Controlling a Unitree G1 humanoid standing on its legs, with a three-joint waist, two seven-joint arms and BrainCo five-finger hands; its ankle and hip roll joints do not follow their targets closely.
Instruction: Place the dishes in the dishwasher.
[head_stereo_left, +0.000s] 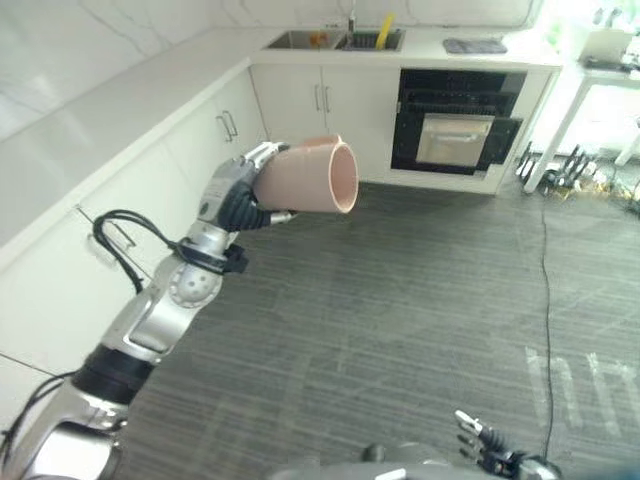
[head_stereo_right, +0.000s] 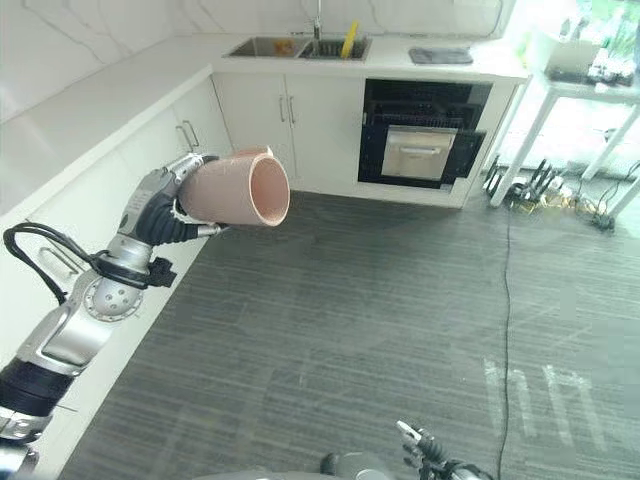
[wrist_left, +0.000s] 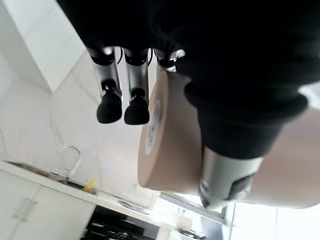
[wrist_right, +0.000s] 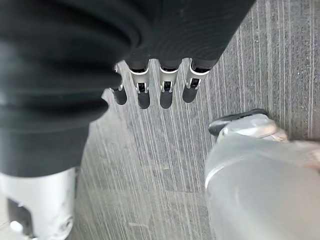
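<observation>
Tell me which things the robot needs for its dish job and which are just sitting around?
For the job:
- pink cup, lying sideways in the left hand
- right hand, low over the floor, holding nothing

Just sitting around:
- sink
- yellow thing standing in the sink
- oven
- white table

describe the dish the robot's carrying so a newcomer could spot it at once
Start at the white cabinets running along the robot's left, above the grey striped floor. In front of them the left robot hand is raised, fingers curled round a cup. It is a plain pinkish-tan cup held on its side, open mouth facing right, over the open floor; nothing else nearby has that colour.
</observation>
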